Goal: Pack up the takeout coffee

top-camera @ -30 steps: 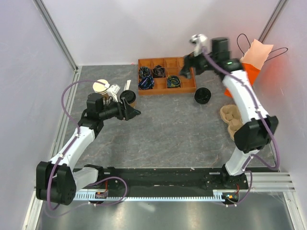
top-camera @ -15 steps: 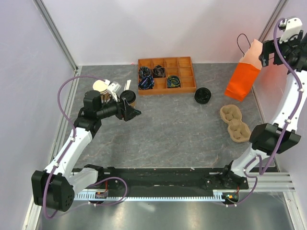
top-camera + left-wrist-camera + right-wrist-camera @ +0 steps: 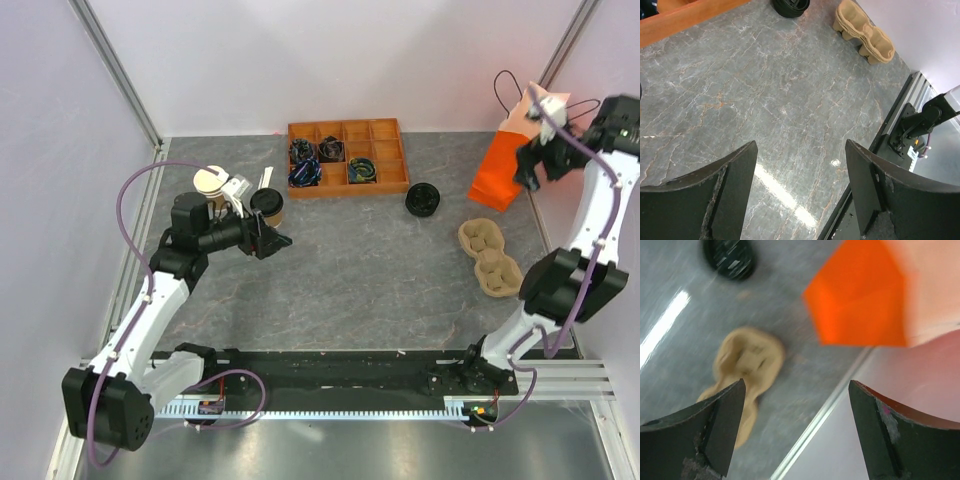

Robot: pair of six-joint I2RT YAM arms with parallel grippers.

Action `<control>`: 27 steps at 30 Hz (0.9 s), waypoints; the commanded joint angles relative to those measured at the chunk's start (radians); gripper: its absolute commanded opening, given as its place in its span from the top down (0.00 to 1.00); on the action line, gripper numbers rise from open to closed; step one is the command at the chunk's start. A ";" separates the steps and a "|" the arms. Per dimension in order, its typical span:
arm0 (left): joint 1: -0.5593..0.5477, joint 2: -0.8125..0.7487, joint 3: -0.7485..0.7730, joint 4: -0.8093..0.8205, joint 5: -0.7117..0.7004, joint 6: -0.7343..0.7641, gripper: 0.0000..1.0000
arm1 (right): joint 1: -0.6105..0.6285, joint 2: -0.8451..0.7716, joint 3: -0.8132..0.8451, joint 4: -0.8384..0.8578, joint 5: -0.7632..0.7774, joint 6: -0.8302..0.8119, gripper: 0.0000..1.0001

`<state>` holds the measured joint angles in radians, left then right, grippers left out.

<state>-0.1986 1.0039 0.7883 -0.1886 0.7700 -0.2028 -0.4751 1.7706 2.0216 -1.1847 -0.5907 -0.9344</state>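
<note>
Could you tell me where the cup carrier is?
In the top view the cup carrier lies on the table's right side, just below the orange bag.

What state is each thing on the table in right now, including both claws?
Takeout coffee: upright, lid on, not held.
Left claw: open, empty.
Right claw: open, empty.
Orange bag: standing upright, not held.
Cup carrier: lying flat, wells empty.
Loose black lid: flat on the table, on no cup.
Cup stack: upright, lidless.
Divided tray: some compartments filled, others empty.
</note>
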 commanded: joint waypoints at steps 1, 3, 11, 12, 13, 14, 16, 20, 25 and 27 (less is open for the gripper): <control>-0.001 -0.011 0.052 -0.020 0.046 0.055 0.21 | 0.027 -0.213 -0.290 -0.274 0.027 -0.424 0.09; -0.001 0.002 0.058 -0.022 0.067 0.054 0.21 | 0.072 -0.272 -0.397 -0.273 0.095 -0.495 0.12; -0.004 0.021 0.046 0.004 0.043 0.020 0.22 | 0.130 -0.215 -0.635 -0.044 0.127 -0.075 0.47; -0.004 0.019 0.043 0.005 0.040 0.017 0.22 | 0.138 -0.218 -0.658 0.002 0.143 -0.026 0.52; -0.004 0.024 0.037 0.006 0.040 0.017 0.22 | 0.148 -0.220 -0.693 0.075 0.152 0.020 0.53; -0.004 0.025 0.035 0.006 0.041 0.017 0.22 | 0.167 -0.218 -0.707 0.106 0.161 0.044 0.53; -0.004 0.033 0.037 0.005 0.041 0.016 0.22 | 0.187 -0.206 -0.730 0.171 0.186 0.080 0.56; -0.004 0.053 0.048 0.006 0.043 0.016 0.22 | 0.225 -0.136 -0.727 0.201 0.204 0.124 0.58; -0.004 0.056 0.048 0.005 0.040 0.017 0.22 | 0.236 -0.082 -0.727 0.231 0.249 0.120 0.58; -0.004 0.055 0.043 0.005 0.037 0.017 0.22 | 0.236 -0.074 -0.727 0.223 0.255 0.109 0.59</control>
<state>-0.1989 1.0595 0.8181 -0.2077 0.8055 -0.1928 -0.2420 1.6802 1.2942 -0.9943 -0.3679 -0.8394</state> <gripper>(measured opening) 0.778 0.417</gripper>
